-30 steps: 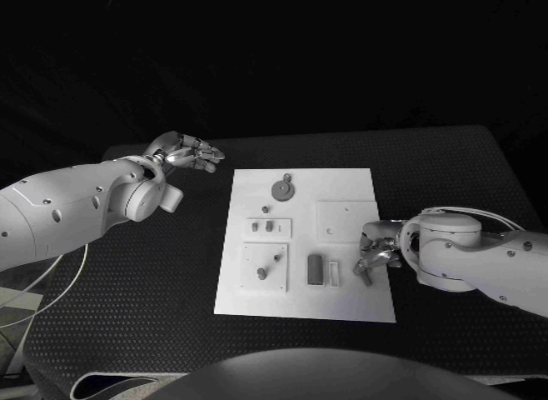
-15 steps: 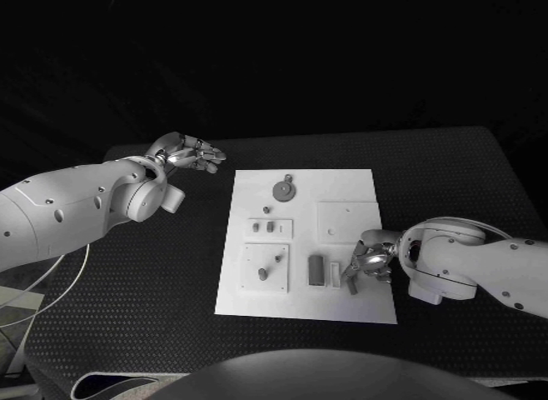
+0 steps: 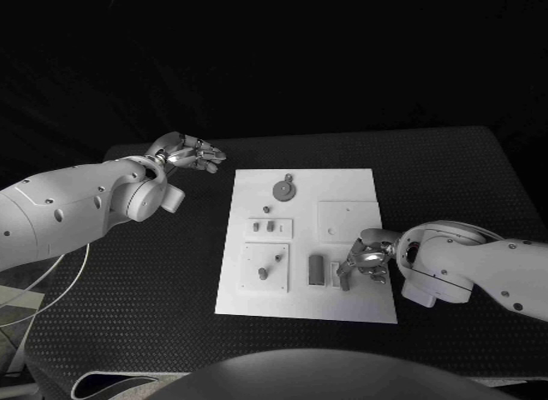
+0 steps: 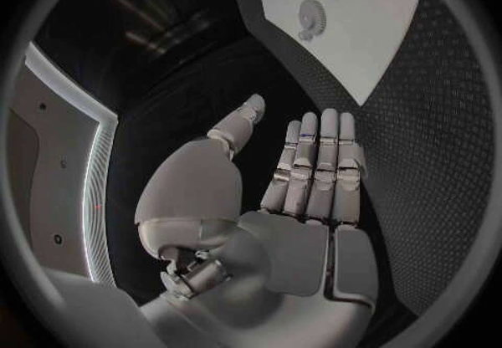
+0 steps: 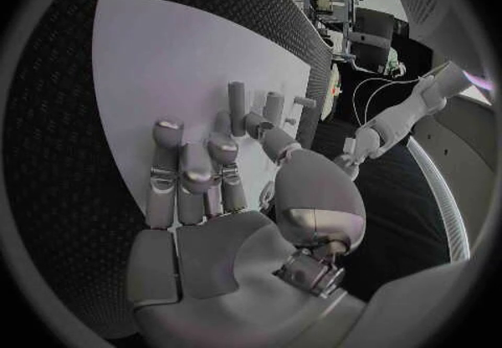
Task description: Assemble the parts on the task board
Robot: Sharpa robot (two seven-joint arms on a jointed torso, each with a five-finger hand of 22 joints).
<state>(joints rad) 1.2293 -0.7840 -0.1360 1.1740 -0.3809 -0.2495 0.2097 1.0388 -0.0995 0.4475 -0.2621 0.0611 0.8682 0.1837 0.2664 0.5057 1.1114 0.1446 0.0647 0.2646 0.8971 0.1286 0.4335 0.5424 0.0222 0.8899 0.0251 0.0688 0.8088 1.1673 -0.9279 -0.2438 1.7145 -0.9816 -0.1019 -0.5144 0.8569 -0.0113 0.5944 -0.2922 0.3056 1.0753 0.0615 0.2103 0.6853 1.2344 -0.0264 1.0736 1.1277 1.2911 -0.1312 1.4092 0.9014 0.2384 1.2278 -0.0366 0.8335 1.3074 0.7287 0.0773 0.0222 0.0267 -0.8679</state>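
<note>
The white task board [image 3: 301, 293] lies mid-table. My right hand [image 3: 366, 262] hovers low over its near right part and pinches a dark grey bar [image 3: 344, 280] between thumb and fingertip, right beside a pale slot [image 3: 334, 272] and a dark grey block [image 3: 315, 268]. In the right wrist view the bar [image 5: 237, 102] sticks out past the fingers [image 5: 184, 172] above the board [image 5: 157, 55]. My left hand [image 3: 189, 152] is off the board's far left corner, open and holding nothing, with its fingers [image 4: 314, 166] straight.
On the board are a grey gear [image 3: 281, 192], a small plate with two pegs [image 3: 269, 225], a square plate with one grey piece [image 3: 263, 272] and a peg, and an empty square plate. Black table [image 3: 454, 175] surrounds the board.
My right hand has slid left across the board's near right part with the grey bar, which now lies next to the pale slot. The left arm has not moved.
</note>
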